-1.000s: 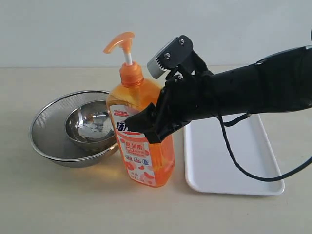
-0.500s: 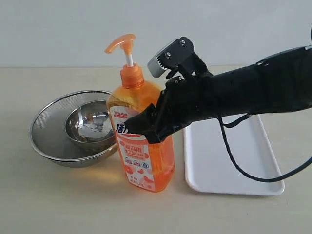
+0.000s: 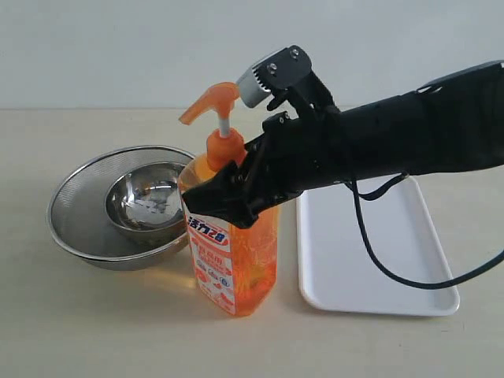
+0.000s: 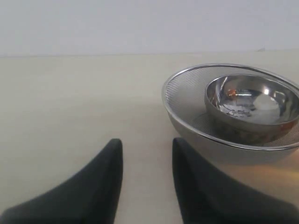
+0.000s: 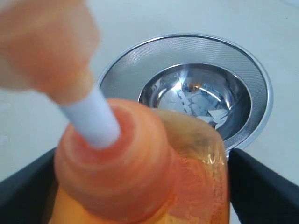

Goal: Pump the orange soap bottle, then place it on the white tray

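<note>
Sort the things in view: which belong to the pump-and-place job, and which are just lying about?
Job: orange soap bottle; white tray; right gripper, jaws open around the bottle.
Lying about: mesh strainer bowl; small steel bowl nested in it.

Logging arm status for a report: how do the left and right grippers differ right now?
The right gripper is open around the tilted orange soap bottle; the left gripper is open and holds nothing. The right works near the white tray; the left faces the steel bowl. Both have black fingers.
</note>
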Action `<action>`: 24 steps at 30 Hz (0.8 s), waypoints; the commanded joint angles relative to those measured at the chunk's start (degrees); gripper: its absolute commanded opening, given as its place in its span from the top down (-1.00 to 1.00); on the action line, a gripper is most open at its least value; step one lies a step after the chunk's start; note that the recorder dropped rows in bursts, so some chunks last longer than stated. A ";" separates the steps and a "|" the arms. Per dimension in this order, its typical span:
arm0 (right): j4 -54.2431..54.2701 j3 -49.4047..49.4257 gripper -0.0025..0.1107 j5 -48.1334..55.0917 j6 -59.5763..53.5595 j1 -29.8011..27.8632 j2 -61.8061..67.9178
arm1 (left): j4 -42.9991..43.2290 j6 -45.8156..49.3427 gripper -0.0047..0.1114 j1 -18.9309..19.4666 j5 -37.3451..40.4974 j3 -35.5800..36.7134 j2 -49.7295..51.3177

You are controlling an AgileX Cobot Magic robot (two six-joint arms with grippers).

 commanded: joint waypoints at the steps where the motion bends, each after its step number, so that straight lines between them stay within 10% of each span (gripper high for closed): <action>1: -0.72 -0.28 -0.50 0.33 0.59 -0.03 -0.59 | 0.14 -0.22 0.34 0.14 -0.92 -0.12 -0.15; 18: -0.20 -0.28 -0.48 -1.75 -2.56 -0.03 -6.12 | 0.14 -0.22 0.34 0.14 -0.92 -0.12 -0.15; 24: 1.15 -0.28 0.76 -1.50 -8.92 -0.03 -6.13 | 0.14 -0.22 0.34 0.14 -0.92 -0.12 -0.15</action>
